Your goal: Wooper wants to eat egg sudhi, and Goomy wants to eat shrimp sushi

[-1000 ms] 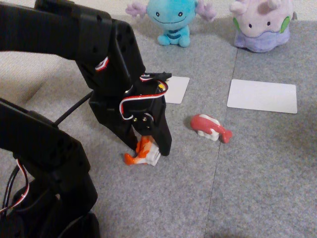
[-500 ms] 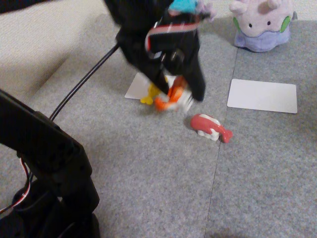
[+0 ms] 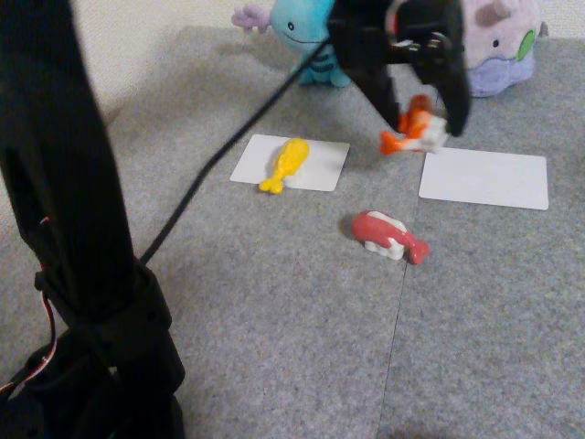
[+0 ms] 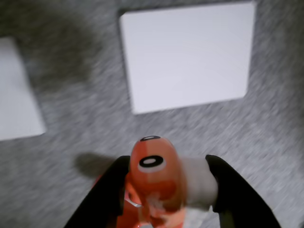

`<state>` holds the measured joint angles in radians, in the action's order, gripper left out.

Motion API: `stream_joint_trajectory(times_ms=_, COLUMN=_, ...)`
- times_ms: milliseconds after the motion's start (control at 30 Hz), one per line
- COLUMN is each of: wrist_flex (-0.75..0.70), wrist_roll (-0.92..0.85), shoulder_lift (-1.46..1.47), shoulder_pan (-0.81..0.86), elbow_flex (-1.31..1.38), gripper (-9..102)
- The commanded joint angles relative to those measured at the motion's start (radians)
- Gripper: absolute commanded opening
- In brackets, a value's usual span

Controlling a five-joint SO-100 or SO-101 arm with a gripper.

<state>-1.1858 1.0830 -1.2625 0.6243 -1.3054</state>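
Observation:
In the fixed view my gripper (image 3: pixel 422 126) hangs in the air, shut on the shrimp sushi (image 3: pixel 409 131), just left of the right white card (image 3: pixel 484 176). The wrist view has the shrimp sushi (image 4: pixel 159 183) clamped between the black fingers (image 4: pixel 228 187), with that white card (image 4: pixel 187 54) on the carpet beyond it. The egg sudhi (image 3: pixel 284 165) lies on the left white card (image 3: pixel 315 165). Wooper (image 3: pixel 302 32) sits at the back, partly behind the arm. Goomy (image 3: pixel 498 46) sits at the back right, behind the right card.
A red-pink toy sushi (image 3: pixel 390 234) lies on the grey carpet (image 3: pixel 274 302) between the cards and the front. The arm's black base and cable (image 3: pixel 82 274) take up the left side of the fixed view. A seam between carpet tiles runs down the middle right.
The gripper has lifted the shrimp sushi off the carpet and carried it up and to the right, from the front left to beside the right card. The egg sudhi, hidden a second ago, now shows.

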Motion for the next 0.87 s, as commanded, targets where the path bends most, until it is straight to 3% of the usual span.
stream_joint_trajectory(times_ms=0, wrist_flex=0.02, wrist_roll=-0.051, shoulder_lift=0.084, shoulder_pan=0.029, elbow_flex=0.15, gripper=7)
stream_joint_trajectory(times_ms=233, wrist_flex=0.031, wrist_roll=-0.069, shoulder_lift=0.276, shoulder_pan=0.02, elbow_flex=0.298, gripper=11)
stream_joint_trajectory(times_ms=400, wrist_flex=0.155, wrist_roll=-0.064, shoulder_lift=0.342, shoulder_pan=0.018, elbow_flex=0.319, gripper=22)
stream_joint_trajectory(times_ms=500, wrist_flex=0.196, wrist_roll=-0.066, shoulder_lift=0.353, shoulder_pan=0.02, elbow_flex=0.319, gripper=23)
stream_joint_trajectory(times_ms=833, wrist_flex=0.08, wrist_roll=-0.043, shoulder_lift=0.258, shoulder_pan=0.003, elbow_flex=0.321, gripper=28)
